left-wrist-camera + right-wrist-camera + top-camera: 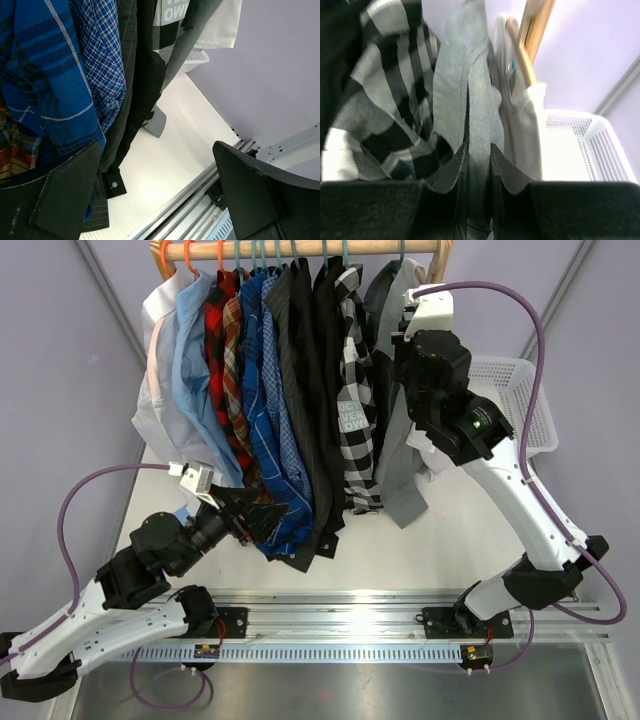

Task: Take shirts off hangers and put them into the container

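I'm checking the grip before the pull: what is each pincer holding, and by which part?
The right pincer is shut on a vertical fold of the grey shirt. The left pincer stands open beside the blue shirts, holding nothing.

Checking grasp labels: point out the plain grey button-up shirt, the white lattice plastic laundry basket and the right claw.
plain grey button-up shirt [472,95], right wrist view, fold above the pinch.
white lattice plastic laundry basket [503,375], top view, far lattice wall.
right claw [479,150], right wrist view, between fingertips.
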### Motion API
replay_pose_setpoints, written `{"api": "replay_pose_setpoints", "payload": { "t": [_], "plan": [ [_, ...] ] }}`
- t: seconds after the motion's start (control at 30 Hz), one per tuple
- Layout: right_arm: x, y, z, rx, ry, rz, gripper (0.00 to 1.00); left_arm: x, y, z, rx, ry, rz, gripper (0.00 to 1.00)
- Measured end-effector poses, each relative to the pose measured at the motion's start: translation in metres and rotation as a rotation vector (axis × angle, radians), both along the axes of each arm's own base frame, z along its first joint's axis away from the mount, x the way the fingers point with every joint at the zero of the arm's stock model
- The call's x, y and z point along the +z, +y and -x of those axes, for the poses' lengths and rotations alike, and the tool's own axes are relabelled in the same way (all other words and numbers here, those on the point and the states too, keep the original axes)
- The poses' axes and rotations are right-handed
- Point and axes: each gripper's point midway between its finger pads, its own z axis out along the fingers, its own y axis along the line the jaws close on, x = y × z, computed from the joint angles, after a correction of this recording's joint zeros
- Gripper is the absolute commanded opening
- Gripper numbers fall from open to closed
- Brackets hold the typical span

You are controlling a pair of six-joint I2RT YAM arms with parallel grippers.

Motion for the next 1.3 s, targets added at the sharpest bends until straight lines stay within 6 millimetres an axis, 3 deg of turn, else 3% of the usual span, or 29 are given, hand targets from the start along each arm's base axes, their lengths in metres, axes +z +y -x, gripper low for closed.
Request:
{"api": "replay_pose_setpoints", "payload": {
  "t": [0.33, 0.6, 0.73, 0.9, 1.1, 1.3],
  "plan": [
    [0.063, -0.006, 0.007, 0.062, -0.259, -0.063, 0.0, 0.001, -0.002, -0.001, -0.001, -0.006, 0.009, 0.99],
    [0.069, -0.007, -0.008, 0.073, -0.303, -0.08, 0.0, 0.001, -0.002, -0.001, -0.001, -0.005, 0.008, 0.99],
    [0.066, -0.007, -0.003, 0.094, -0.339, -0.107, 0.0, -0.003, 0.0, 0.0, 0.0, -0.007, 0.01, 0.99],
    [0.068, -0.015, 0.014, 0.12, -0.36, -0.13, 0.0, -0.005, 0.001, 0.0, 0.0, -0.006, 0.008, 0.99],
    [0.077, -0.04, 0.048, 0.116, -0.343, -0.17, 0.0, -0.007, -0.003, -0.002, 0.0, 0.0, -0.001, 0.99],
    [0.059, -0.065, 0.087, 0.11, -0.253, -0.274, 0.0, -0.009, -0.015, -0.009, -0.002, -0.002, -0.017, 0.99]
  ]
}}
